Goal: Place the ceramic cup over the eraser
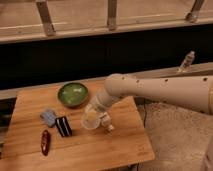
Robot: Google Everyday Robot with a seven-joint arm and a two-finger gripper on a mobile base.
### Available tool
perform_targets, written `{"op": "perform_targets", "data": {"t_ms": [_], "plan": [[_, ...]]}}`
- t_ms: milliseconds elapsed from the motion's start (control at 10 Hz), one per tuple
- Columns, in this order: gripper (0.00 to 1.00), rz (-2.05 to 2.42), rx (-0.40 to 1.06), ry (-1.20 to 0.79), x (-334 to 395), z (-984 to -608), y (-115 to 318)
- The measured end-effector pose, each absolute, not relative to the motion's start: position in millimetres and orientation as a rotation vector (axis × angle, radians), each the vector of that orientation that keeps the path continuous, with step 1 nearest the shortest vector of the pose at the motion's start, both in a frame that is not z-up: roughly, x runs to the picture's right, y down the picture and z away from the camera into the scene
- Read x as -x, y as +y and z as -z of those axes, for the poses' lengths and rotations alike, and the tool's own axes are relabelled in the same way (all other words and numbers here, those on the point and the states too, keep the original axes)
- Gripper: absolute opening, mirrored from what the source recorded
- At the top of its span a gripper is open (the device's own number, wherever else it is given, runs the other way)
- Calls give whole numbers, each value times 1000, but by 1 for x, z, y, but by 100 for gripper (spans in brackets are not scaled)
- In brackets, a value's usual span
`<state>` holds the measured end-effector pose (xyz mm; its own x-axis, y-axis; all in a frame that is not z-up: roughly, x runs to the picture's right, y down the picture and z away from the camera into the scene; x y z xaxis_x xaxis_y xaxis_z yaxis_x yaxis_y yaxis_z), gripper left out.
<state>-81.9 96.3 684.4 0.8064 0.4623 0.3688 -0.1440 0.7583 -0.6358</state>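
Ceramic cup (90, 119): white, tapered, held in the tool (98, 120) near the middle of the desk (30, 105). The cup is tilted so that its open mouth faces up toward the camera and the pale inside shows. It cannot be told whether its base touches the wood.

Tool: closed on the cup. A white bottle lies on the desk at the cup's right side. The white arm (155, 91) comes in from the right edge of the view and bends down over the desk to the wrist just above the cup.

Eraser (63, 126): black block with white stripes, lying flat on the desk. It is left of the cup and slightly nearer the camera, close to it but apart, with bare wood between them. The eraser is uncovered.

Other items on the desk:
- green bowl (73, 94), upright, behind the cup and to its left, near the far edge.
- blue-grey lump (48, 117), just beside the eraser on its far-left side.
- slim dark-red object (45, 142), left of the eraser and nearer the front edge, apart from it.
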Motion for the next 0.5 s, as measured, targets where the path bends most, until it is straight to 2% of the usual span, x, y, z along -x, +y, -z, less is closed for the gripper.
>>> {"op": "perform_targets", "data": {"t_ms": [500], "plan": [[0, -244, 552, -635, 116, -662, 19]]}}
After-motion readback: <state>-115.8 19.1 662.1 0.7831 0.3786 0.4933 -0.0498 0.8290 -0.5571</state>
